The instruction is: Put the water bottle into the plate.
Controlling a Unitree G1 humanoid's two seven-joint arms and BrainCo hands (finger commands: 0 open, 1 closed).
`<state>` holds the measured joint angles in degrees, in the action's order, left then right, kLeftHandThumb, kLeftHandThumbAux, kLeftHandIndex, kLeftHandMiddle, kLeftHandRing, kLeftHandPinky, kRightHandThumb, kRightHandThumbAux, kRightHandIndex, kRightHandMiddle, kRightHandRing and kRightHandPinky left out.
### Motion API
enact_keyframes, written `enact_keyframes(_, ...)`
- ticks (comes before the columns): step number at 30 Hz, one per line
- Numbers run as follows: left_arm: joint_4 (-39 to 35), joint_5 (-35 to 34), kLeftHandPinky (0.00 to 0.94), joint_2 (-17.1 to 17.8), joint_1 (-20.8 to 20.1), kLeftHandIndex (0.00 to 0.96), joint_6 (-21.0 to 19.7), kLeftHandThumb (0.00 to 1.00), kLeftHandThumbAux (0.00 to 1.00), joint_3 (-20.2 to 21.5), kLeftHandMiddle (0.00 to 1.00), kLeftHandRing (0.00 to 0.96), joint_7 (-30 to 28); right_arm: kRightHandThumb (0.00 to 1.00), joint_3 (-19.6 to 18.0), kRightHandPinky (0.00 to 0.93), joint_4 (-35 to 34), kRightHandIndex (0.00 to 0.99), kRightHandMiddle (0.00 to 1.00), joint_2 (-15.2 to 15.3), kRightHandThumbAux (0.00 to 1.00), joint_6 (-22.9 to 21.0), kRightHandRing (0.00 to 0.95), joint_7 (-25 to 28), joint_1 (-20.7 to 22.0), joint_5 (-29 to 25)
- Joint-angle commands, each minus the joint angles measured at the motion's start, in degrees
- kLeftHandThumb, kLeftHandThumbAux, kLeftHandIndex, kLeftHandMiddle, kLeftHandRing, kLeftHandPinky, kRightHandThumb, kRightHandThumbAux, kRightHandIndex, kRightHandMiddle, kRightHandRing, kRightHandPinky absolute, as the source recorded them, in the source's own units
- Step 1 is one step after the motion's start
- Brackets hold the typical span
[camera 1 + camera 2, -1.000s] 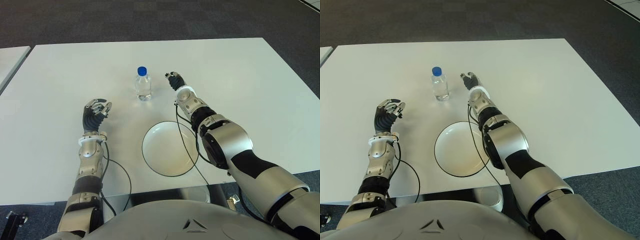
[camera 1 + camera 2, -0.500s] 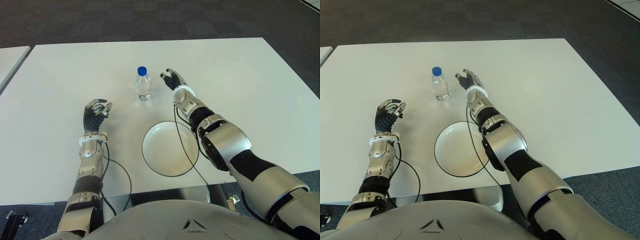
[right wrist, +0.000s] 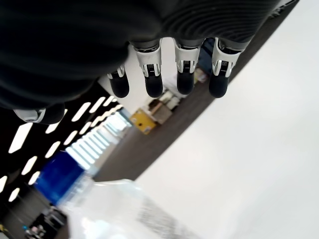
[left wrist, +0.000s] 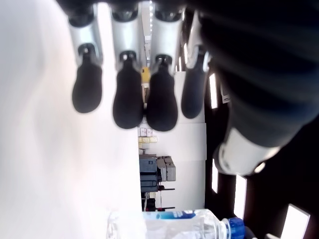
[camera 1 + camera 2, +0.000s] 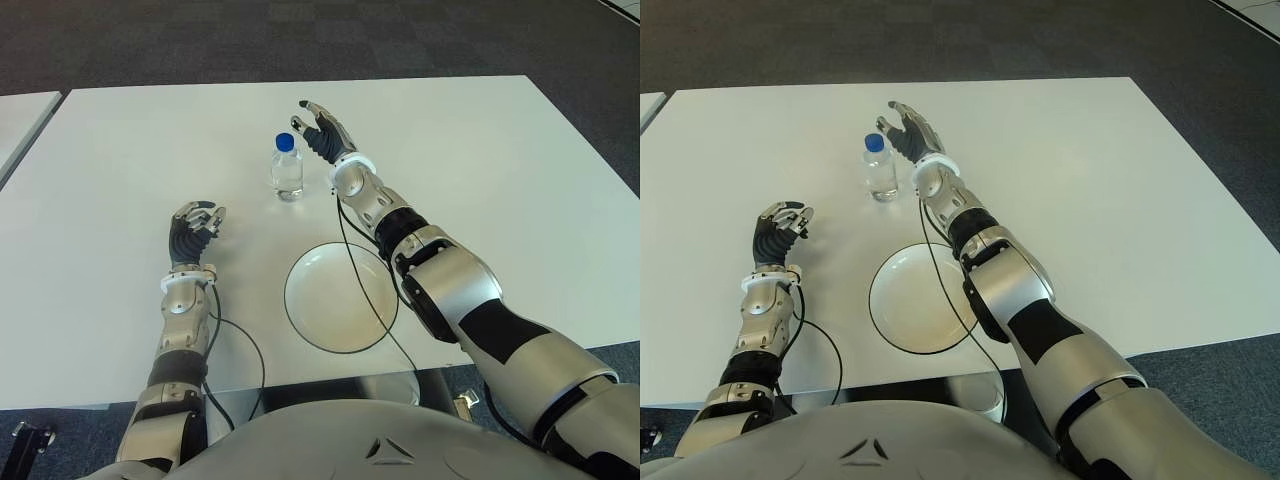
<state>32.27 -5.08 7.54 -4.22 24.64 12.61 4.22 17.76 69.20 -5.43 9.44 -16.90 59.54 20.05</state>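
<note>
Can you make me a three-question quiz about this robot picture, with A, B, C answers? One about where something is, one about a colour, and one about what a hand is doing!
1. Where is the bottle?
A. On the plate
B. Standing on the table, beyond the plate
C. In the left hand

2. What colour is the bottle's cap?
A. Blue
B. Red
C. Green

3. What is the right hand doing?
A. Squeezing the bottle
B. Lying on the plate
C. Open beside the bottle, holding nothing

Answers:
1. B: the bottle stands upright on the table, and the plate nearer the robot holds nothing.
2. A: the cap is blue.
3. C: its fingers are spread by the cap, not closed on it. The left hand shows left of the plate.
</note>
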Motion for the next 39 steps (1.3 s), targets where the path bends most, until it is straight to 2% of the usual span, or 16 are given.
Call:
enact_keyframes(1,0.9,0.6,0.660,-1.1,-0.7,0.437,-2.0,0.710,0.710,-0.1,0.717,0.694,1.4,0.594,-5.6,0.050,-0.8,0.000,0.000,-8.2,0.284,2.6,0.000,-7.1,5.4,-4.6)
enact_keyframes(6,0.0,0.7,0.658,-1.4,-0.3,0.437,-2.5,0.709,0.710,-0.3,0.713,0.688,1.7,0.596,-7.5,0.136,-0.5,0.000,0.000,-7.5,0.409,3.8,0.004,-10.1,5.7,-5.8)
enact_keyframes(10,-0.9,1.0,0.660,-1.8,0.1,0.438,-2.7,0.709,0.710,-0.6,0.713,0.688,1.9,0.599,-10.1,0.139,-0.9,0.000,0.000,-6.3,0.481,4.0,0.021,-10.1,6.0,-8.0)
enact_keyframes(15,-2.6,1.3,0.661,-2.6,0.7,0.438,-3.6,0.709,0.711,-0.8,0.708,0.685,2.2,0.592,-11.5,0.162,-0.7,0.000,0.007,-6.1,0.547,4.0,0.041,-11.1,6.3,-8.8)
enact_keyframes(21,-5.0,1.0,0.654,-3.4,1.6,0.438,-5.3,0.710,0.711,-0.7,0.701,0.677,2.3,0.577,-12.9,0.157,-0.1,0.000,0.014,-5.9,0.559,4.7,0.049,-12.1,6.8,-9.5)
enact_keyframes(30,-6.9,0.8,0.655,-3.9,2.3,0.437,-6.6,0.709,0.711,-0.3,0.698,0.674,2.3,0.572,-13.0,0.109,-0.5,0.000,0.006,-5.9,0.541,6.2,0.032,-12.0,6.7,-9.4)
enact_keyframes(39,-6.5,0.8,0.650,-3.8,2.1,0.437,-6.5,0.710,0.711,0.1,0.694,0.672,2.2,0.603,-12.3,0.043,-0.3,0.000,0.003,-6.8,0.475,6.5,0.007,-11.8,6.6,-8.9)
